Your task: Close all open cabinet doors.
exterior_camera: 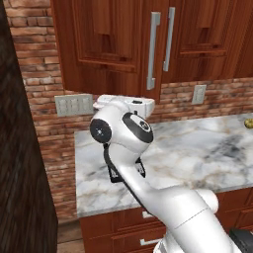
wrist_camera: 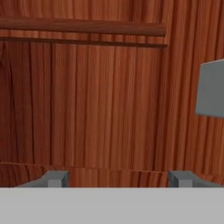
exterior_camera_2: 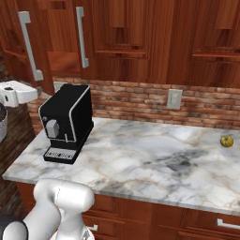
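Two reddish-brown cabinet doors hang above the counter. The left door carries a long grey bar handle and reaches lower and nearer than the right door, so it looks ajar. My gripper is open, with nothing between its fingertips. It points straight at the door's wooden face from very close. The handle's grey end shows at the right of the hand view. My white hand sits just under the left door's bottom edge, and in the right base view the hand is below the handle.
A black coffee machine stands on the marble counter under the doors. A small yellow fruit lies far right. Wall outlets sit on the brick backsplash. A dark tall panel borders the left side. Drawer fronts run below.
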